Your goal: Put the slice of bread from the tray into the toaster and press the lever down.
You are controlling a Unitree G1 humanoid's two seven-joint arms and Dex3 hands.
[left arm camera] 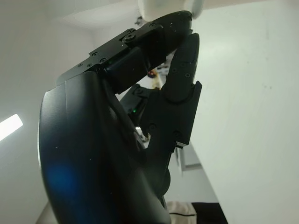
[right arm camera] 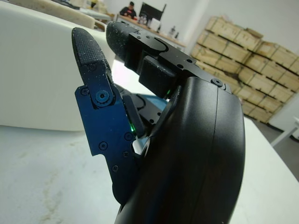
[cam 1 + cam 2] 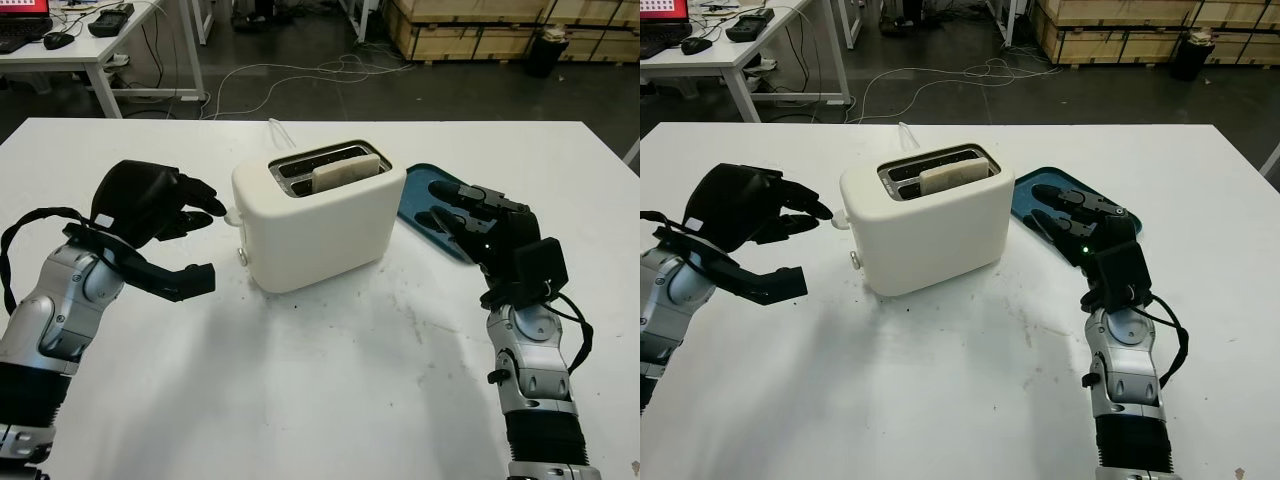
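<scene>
We see a toaster (image 3: pixel 318 226) with a smooth, matt cream plastic shell and bright metal around its slots. The bread slice (image 3: pixel 345 173) standing in the slot looks pale and porous. Just right of the toaster lies a glossy teal plastic tray (image 3: pixel 420 195). The table (image 3: pixel 330 380) beneath is matt white, scuffed with faint marks. Both the left hand (image 3: pixel 160 215) and right hand (image 3: pixel 480 225) wear matt black plastic casings.

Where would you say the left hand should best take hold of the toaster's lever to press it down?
Probably from above, on the small white lever jutting from the toaster's end wall, the end facing the left hand. It sticks out sideways, so a fingertip can sit on top and push downward. The bread slice already stands in the slot; the right hand is open above the blue tray.
</scene>
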